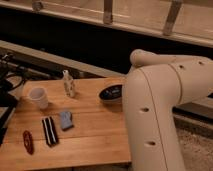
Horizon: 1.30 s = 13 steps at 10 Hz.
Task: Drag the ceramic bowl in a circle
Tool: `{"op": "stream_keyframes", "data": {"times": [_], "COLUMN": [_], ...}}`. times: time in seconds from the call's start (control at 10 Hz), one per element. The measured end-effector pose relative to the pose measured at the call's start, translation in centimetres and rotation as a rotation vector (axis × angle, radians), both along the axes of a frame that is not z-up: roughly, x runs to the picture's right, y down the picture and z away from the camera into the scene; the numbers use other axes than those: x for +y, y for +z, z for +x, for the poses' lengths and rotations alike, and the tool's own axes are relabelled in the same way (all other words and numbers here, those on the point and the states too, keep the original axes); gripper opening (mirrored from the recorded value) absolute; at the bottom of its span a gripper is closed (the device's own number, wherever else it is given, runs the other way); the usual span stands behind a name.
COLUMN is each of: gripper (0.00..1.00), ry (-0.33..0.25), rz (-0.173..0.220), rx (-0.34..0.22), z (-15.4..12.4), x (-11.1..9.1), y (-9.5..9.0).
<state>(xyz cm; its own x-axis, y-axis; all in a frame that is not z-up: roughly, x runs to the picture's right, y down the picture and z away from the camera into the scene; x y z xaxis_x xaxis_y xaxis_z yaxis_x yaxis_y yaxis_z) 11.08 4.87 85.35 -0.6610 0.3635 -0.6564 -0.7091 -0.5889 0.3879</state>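
The ceramic bowl (111, 93), dark, glossy and shallow with faint bluish marks inside, is in the air over the far right part of the wooden table (95, 135). Its right side is covered by my large white arm (160, 100), which fills the right of the camera view. The gripper is hidden behind that arm, at the bowl's right edge, so no part of it shows. I cannot tell whether it touches the bowl.
A small white cup (39, 97) stands at the left. A small pale bottle (69, 85) stands at the back middle. A blue-grey pad (66, 120), a black bar (49, 131) and a red item (28, 141) lie at the front left. Dark equipment sits off the left edge.
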Motion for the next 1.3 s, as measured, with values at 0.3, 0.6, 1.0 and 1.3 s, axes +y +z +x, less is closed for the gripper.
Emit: {"op": "stream_keyframes", "data": {"times": [0.3,0.6,1.0,1.3], "gripper": [0.00,0.00,0.00,0.00], "ry": [-0.053,-0.096,-0.160,-0.183], "rz": [-0.006,-0.024,-0.032,-0.038], "rx": [-0.032,-0.042,-0.076,-0.090], "z": [-4.1,-4.9,-7.8,-9.0], "x": [-0.2,1.9,2.4,2.9], "y": [0.4,-1.3,-2.4,-3.0]}}
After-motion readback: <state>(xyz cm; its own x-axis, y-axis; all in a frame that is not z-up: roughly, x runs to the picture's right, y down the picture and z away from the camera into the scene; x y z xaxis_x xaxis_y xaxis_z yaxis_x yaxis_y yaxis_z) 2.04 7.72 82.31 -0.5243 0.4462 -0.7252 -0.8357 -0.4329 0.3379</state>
